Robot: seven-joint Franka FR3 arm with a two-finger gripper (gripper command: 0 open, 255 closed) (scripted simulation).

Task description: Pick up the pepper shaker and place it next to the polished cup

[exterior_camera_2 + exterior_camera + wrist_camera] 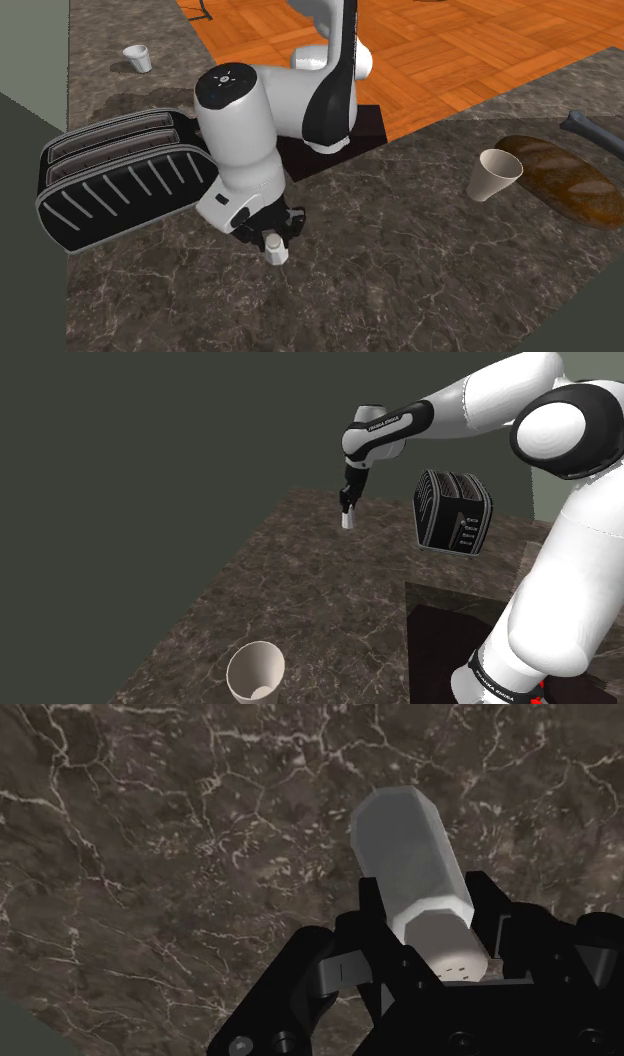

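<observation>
One pale pepper shaker (415, 869) sits pinched in the tool (347, 505), jutting past its tips.

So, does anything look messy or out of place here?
Nothing spilled or broken. One oddity: a bread loaf lies bare on the counter beside the cup. The hand holds the shaker.
</observation>
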